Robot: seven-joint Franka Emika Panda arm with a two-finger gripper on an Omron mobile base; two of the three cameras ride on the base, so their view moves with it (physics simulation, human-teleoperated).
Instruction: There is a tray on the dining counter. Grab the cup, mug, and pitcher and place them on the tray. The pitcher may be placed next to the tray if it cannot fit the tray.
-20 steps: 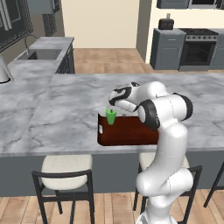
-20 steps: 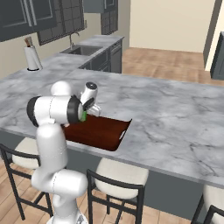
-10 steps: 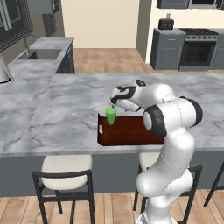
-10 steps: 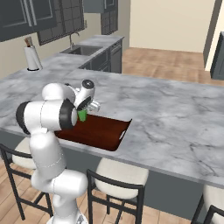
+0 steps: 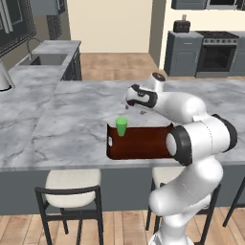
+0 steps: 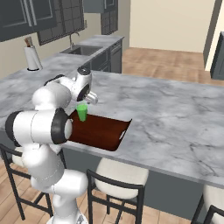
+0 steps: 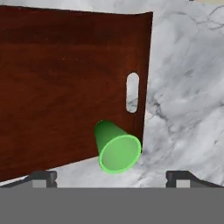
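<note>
Now cup [image 7: 116, 151] upright on tray [image 7: 61, 87], below open end effector [image 7: 111, 176].

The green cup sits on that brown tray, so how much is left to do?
Done: the bright green handleless cup stands on the dark reddish-brown tray. In hand: nothing, the gripper hangs open above it. Left: the mug and pitcher, neither on the tray yet.

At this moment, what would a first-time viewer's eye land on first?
The bright green cup stands upright in a corner of the dark tray, near its cut-out handle, at the counter's near edge. Just above and behind it hangs the open gripper, apart from the cup, on the white arm bent over the tray.
</note>
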